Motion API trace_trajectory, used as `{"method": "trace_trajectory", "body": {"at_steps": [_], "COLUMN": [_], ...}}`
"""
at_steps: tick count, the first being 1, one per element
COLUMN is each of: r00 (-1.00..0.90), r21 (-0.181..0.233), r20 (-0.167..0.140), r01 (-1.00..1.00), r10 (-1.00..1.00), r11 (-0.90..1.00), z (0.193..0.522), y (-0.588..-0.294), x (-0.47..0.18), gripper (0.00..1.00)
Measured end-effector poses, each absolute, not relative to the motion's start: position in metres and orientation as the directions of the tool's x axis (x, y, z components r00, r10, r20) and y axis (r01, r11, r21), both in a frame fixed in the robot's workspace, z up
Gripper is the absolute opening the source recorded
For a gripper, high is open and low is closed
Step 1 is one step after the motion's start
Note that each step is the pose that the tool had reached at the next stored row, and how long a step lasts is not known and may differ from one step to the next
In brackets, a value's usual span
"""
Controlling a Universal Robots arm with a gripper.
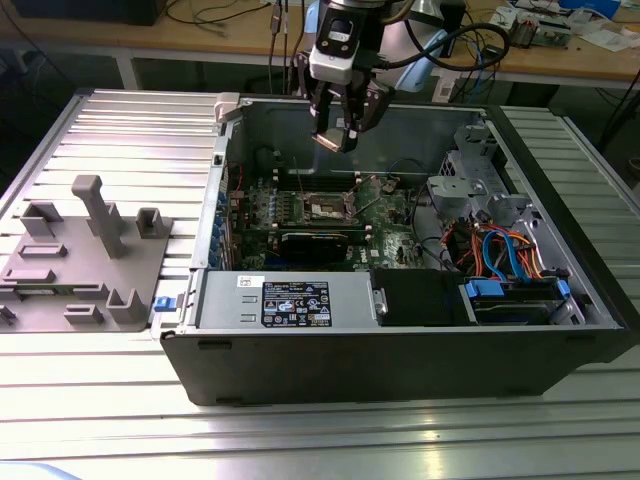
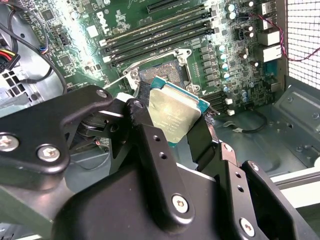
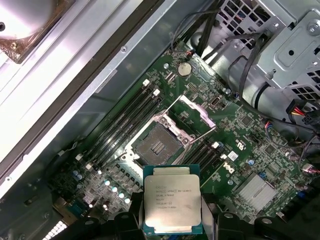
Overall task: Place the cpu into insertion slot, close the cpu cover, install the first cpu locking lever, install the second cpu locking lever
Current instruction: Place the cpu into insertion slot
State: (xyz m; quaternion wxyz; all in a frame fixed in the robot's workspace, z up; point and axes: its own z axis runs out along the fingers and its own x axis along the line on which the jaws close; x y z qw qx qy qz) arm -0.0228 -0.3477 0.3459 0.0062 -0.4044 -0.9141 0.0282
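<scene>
We're holding the cpu (image 3: 172,202) clamped edge-on between the gripper (image 1: 337,138) jaws, hovering over the open case (image 1: 400,370). In the first wrist view the slot (image 3: 156,145) is sitting bare on the board (image 3: 240,145), apart from the cpu, with the cover (image 3: 199,116) standing flipped up beside it.

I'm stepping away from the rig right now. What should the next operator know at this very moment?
Tool: shut on the chip, holding it by its edges above the green board inside the case.
Socket: open and bare, contacts exposed.
Cover: swung up beside the socket.
Done: the chip is in the tool, over the board.
Left: the chip is not yet seated and the cover is not yet closed, so nothing is locked.
</scene>
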Motion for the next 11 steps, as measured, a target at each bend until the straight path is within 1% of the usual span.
{"method": "trace_trajectory", "body": {"at_steps": [11], "r00": [-0.658], "r21": [-0.057], "r20": [-0.012], "r01": [0.752], "r10": [0.753], "r11": [0.656], "z": [0.3459], "y": [-0.3477], "x": [-0.0228], "gripper": [0.54]}}
